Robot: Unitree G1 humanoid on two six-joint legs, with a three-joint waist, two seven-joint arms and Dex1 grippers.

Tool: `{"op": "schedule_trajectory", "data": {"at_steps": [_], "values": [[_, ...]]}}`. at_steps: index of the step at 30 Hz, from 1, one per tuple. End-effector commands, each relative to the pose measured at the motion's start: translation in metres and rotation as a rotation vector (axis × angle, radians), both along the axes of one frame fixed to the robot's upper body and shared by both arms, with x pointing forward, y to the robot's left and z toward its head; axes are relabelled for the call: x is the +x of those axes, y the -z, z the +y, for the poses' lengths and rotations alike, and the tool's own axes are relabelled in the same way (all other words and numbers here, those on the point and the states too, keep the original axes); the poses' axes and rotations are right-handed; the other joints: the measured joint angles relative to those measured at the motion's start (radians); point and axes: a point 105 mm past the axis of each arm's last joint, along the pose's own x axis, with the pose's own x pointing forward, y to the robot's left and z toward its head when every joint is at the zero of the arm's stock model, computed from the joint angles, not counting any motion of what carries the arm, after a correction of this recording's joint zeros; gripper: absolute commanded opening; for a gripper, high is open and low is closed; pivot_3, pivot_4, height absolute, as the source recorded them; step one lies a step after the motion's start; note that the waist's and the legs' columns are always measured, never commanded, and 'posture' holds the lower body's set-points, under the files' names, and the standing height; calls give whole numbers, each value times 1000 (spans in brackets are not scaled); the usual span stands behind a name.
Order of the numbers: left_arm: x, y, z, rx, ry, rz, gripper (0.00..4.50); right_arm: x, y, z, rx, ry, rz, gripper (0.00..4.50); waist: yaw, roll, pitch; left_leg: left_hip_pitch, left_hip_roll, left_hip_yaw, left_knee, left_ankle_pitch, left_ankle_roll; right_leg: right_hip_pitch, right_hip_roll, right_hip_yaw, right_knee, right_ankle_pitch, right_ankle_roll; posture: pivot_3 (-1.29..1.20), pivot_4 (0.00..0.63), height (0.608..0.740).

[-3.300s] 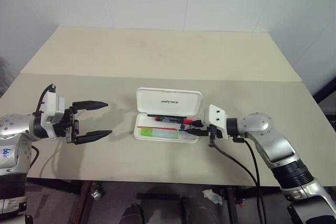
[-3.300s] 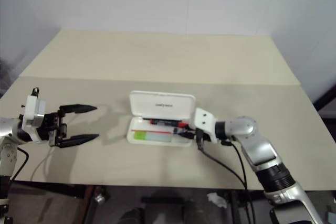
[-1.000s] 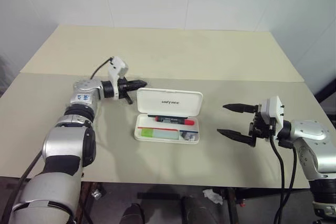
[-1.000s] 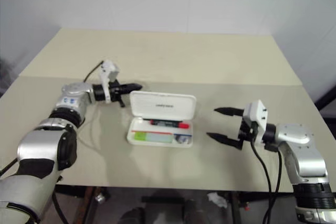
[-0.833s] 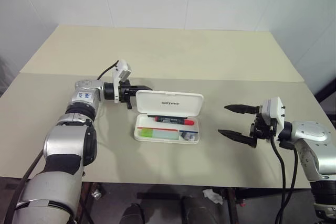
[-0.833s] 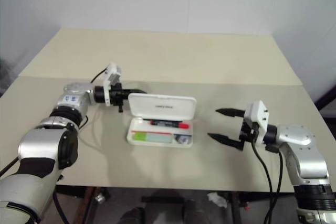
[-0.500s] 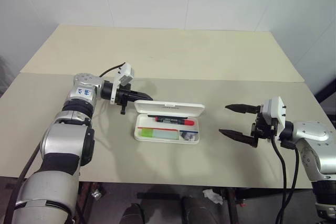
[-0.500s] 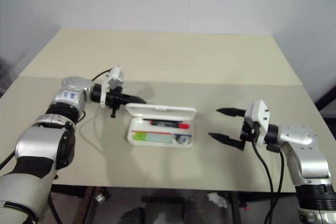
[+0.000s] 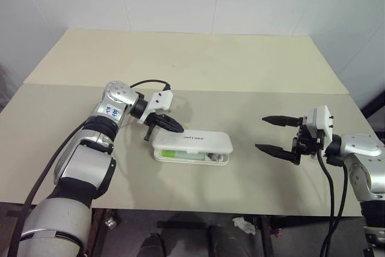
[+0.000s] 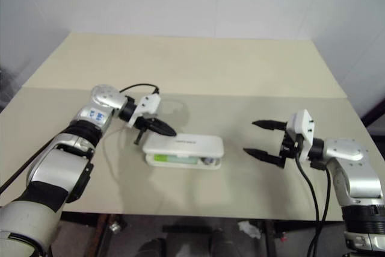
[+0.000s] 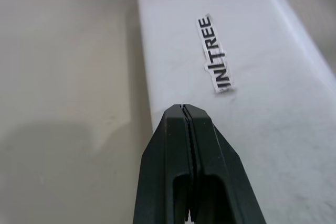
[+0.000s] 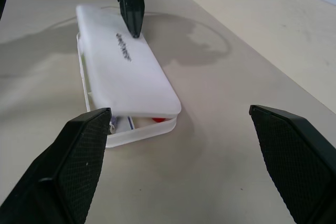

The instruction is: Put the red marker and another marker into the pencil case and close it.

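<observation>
Left wrist view: the left gripper (image 11: 184, 109), its two black fingers pressed together with nothing between them, has its tip on the white lid of the pencil case (image 11: 236, 77), beside the dark logo text (image 11: 214, 53). From the head views the case lies at mid-table (image 9: 180, 64) with its lid lowered almost flat but a gap left along the near edge, through which the lime-green marker (image 9: 175, 155) shows; in the right wrist view a bit of the red marker (image 12: 157, 119) shows under the lid's end. Well apart to the right, the right gripper (image 9: 278, 135) hangs above the table with its fingers spread wide and empty.
</observation>
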Motion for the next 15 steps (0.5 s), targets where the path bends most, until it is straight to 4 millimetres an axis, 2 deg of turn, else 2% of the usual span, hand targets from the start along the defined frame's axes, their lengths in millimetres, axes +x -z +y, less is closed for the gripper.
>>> {"op": "schedule_trajectory", "data": {"at_steps": [1,6,9,12,15], "values": [[-19,23,2,165,191,-5,35,-2,-15,-4,-2,8,-63,4500,1,0,0,0,0,0,0,0,0,0,0,0,0,0,0,0,150,740],[-22,37,13,287,258,-55,35,-2,-13,-2,-1,10,-62,4500,0,0,0,3,0,0,1,0,0,3,0,1,0,0,0,0,150,740],[-22,38,18,323,281,-91,35,-1,-13,-1,0,9,-62,4500,-3,0,0,4,0,0,1,0,0,5,0,1,0,0,0,0,150,740],[-19,35,15,293,267,-121,35,0,-13,0,-2,7,-62,4500,-4,1,-1,5,0,1,1,0,0,5,0,1,0,0,-1,0,150,740],[-15,25,6,156,216,-147,35,1,-13,1,-2,7,-66,4500,-4,1,-1,5,0,1,1,0,1,5,0,1,1,0,-1,0,150,740]]}}
